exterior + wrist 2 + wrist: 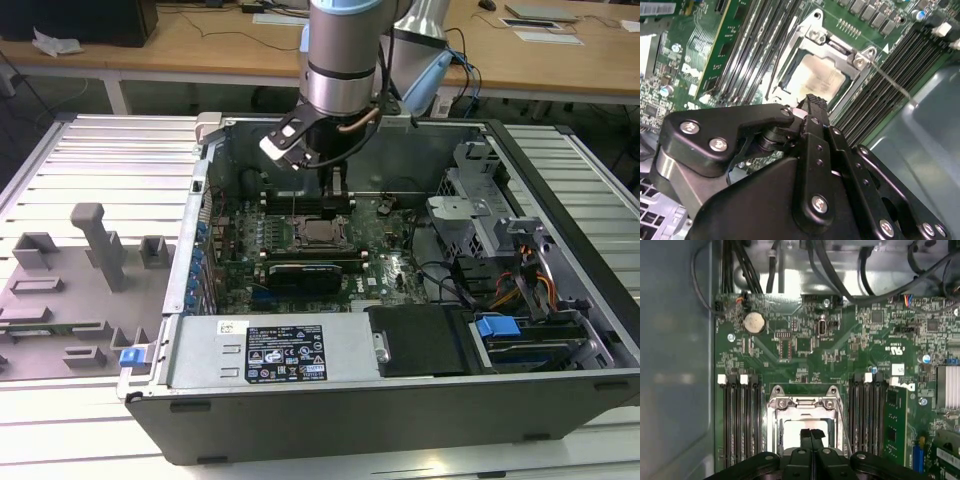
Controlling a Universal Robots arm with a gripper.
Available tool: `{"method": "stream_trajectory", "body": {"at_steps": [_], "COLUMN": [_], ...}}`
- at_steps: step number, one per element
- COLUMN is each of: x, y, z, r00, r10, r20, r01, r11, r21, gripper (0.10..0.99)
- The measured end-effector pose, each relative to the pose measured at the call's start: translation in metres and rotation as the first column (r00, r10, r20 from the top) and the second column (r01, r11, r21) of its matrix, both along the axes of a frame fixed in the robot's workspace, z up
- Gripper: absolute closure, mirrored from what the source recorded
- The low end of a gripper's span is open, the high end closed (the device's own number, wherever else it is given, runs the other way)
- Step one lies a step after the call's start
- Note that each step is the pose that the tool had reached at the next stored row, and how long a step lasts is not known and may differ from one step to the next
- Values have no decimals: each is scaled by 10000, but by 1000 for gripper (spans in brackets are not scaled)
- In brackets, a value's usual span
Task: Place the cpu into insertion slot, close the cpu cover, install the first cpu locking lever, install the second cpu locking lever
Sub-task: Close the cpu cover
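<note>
Cpu (816, 75), square silvery metal top, seated flat in insertion slot (789, 73), cpu cover (802, 402), thin steel window frame, lying down around it, near middle of motherboard (840, 347).

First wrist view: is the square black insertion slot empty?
No, the flat silvery square cpu lies in it, framed by the thin steel cpu cover.

In the exterior view my arm (343, 50) stands almost vertical, and the wrist (337, 95) points straight down. The gripper (337, 197) hangs below it, held low. In both wrist views I see its two black fingers (805, 436) (816, 107) pressed together side by side, with nothing held between them.
</note>
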State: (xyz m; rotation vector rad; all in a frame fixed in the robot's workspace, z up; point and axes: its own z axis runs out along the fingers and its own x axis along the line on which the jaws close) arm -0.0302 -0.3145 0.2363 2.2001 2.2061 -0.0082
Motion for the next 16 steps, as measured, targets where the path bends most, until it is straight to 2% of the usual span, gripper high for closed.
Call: {"method": "stream_trajectory", "body": {"at_steps": [3, 8, 10, 13, 16], "x": [-32, -33, -33, -33, -33], "y": [0, 0, 0, 0, 0], "z": [-22, -23, -23, -23, -24], "r00": [10000, 9999, 9986, 9934, 9843], "r10": [0, 105, 520, 1150, 1764], "r20": [0, 0, 1, -2, -6], "r01": [0, -105, -520, -1150, -1764], "r11": [10000, 9999, 9986, 9934, 9843], "r21": [0, 0, -6, -34, -60], "gripper": [980, 980, 980, 980, 980]}}
